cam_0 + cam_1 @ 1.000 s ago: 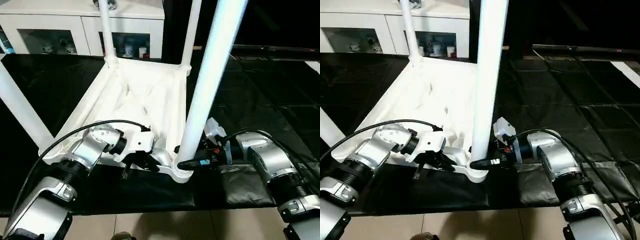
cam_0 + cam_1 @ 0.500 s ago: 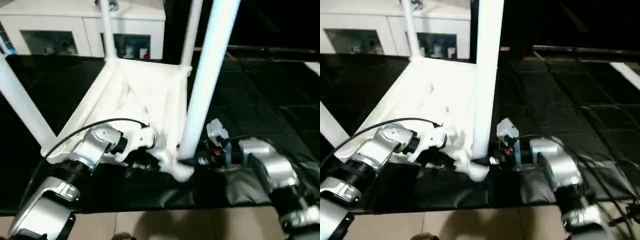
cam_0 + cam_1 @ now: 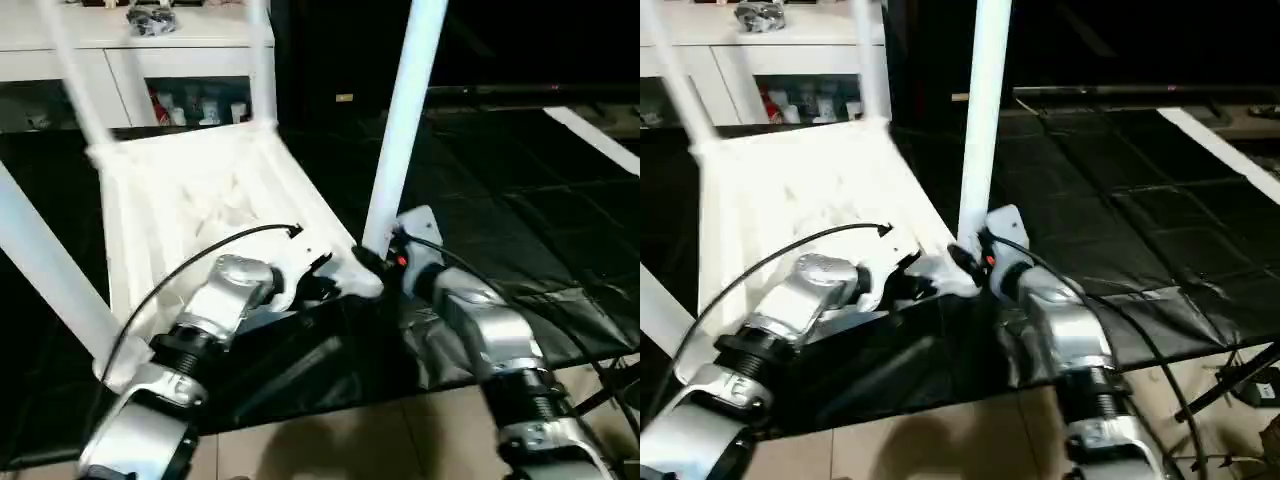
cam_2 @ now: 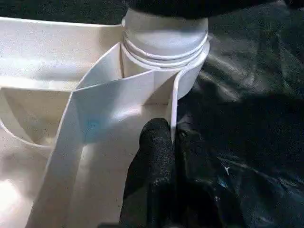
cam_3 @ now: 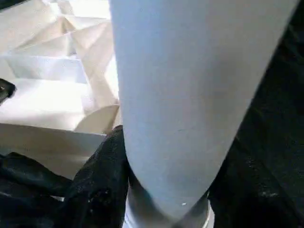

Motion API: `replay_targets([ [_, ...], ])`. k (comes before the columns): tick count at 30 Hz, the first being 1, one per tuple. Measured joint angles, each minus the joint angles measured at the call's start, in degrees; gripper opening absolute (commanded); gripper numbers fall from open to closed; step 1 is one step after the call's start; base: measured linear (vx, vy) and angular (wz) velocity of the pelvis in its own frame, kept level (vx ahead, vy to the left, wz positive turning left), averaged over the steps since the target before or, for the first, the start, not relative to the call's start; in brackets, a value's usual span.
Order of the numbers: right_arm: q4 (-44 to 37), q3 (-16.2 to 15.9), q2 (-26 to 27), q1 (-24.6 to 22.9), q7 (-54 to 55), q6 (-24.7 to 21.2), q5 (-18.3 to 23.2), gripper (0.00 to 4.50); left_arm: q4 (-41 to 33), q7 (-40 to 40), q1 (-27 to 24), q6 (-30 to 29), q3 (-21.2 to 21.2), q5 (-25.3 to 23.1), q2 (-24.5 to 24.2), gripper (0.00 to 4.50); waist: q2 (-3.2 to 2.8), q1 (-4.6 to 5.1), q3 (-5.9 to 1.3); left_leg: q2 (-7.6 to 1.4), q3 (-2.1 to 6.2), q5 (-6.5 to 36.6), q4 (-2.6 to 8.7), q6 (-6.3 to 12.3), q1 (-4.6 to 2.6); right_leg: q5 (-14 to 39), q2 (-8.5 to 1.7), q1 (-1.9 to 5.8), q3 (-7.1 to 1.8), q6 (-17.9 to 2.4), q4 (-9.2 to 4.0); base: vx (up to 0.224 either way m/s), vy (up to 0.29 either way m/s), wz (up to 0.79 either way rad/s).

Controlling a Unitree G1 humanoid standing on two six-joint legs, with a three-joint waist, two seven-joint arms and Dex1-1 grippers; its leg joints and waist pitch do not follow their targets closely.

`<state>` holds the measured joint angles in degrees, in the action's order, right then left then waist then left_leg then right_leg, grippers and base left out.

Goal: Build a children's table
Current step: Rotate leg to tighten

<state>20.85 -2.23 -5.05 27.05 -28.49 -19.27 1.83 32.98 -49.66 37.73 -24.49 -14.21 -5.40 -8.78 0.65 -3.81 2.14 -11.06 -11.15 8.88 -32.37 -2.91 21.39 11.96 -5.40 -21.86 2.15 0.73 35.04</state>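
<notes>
The children's table lies upside down on the black mat, its ribbed white top [image 3: 200, 190] tilted and several legs pointing up. My left gripper [image 3: 322, 287] is shut on the thin rim wall of the top beside the near corner socket [image 4: 166, 38]; its black fingers [image 4: 154, 156] pinch that wall. My right gripper [image 3: 376, 260] is closed around the foot of the near leg [image 3: 400, 130], which stands in that socket. One finger [image 5: 102, 180] shows on each side of the leg [image 5: 190, 95]. Another leg [image 3: 45, 270] rises at the left.
A white glass-door cabinet [image 3: 150, 60] stands behind the table. Black mat sheets [image 3: 520, 200] cover the work table to the right, with crumpled black fabric [image 3: 565, 320] by my right forearm. Pale floor tiles [image 3: 330, 440] lie at the front edge.
The view has swung to the right. The table has turned and tipped, its near corner now higher in the picture. Both grippers kept their hold and moved with that corner.
</notes>
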Motion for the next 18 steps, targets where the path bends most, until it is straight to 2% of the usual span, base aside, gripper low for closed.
replay_targets([
  [3, -0.5, -0.2, 0.2, -0.2, -0.4, 0.7, -0.2, 3.04, -0.6, -1.1, 0.0, 1.3, -0.7, -0.4, -1.0, 0.0, 0.0, -0.17, 0.0, -0.02, -0.02, 0.0, 0.23, -0.02, 0.04, 0.0, 0.02, -0.07, 0.04, 0.1, -0.11, 0.0, 0.0, 0.0],
  [4, -0.6, -0.4, 0.2, -0.4, -0.6, 1.0, -0.2, 3.04, -0.6, -1.6, 0.0, 2.0, -0.8, -0.5, -1.3, 0.0, 0.0, -0.15, 0.0, -0.04, -0.03, 0.0, 0.25, -0.05, 0.06, 0.1, 0.05, -0.1, 0.04, 0.1, -0.12, 0.0, 0.0, 0.0],
  [7, -0.7, -0.9, -0.3, -0.7, -3.5, 2.1, 0.5, 3.37, -1.2, -3.6, -0.5, 3.5, -1.5, -0.5, -2.8, 0.0, -0.01, 0.17, 0.03, -0.09, -0.02, 0.1, 0.3, -0.1, 0.09, 0.1, 0.1, -0.15, 0.07, 0.2, -0.12, 0.0, 0.0, 0.0],
  [12, -2.2, -2.8, -5.4, -2.3, -16.6, 3.6, 4.5, 3.82, -1.7, -11.2, -1.4, 7.6, -2.4, 0.7, -7.4, 0.0, -0.03, -0.22, 0.12, -0.11, -0.02, 0.1, 0.31, -0.1, 0.18, 0.1, 0.1, -0.18, 0.11, 0.2, -0.14, 0.0, 0.0, 0.0],
  [18, -2.2, -5.2, -10.7, -2.0, -32.4, 4.4, 8.6, 4.25, -1.7, -21.8, -1.5, 14.2, -4.7, 1.7, -11.3, 0.0, 0.06, -2.75, 0.19, -0.17, -0.1, 0.1, -0.06, -0.03, 0.76, 0.1, 0.04, -0.39, 0.17, 0.2, -0.12, 0.0, 0.0, 0.0],
])
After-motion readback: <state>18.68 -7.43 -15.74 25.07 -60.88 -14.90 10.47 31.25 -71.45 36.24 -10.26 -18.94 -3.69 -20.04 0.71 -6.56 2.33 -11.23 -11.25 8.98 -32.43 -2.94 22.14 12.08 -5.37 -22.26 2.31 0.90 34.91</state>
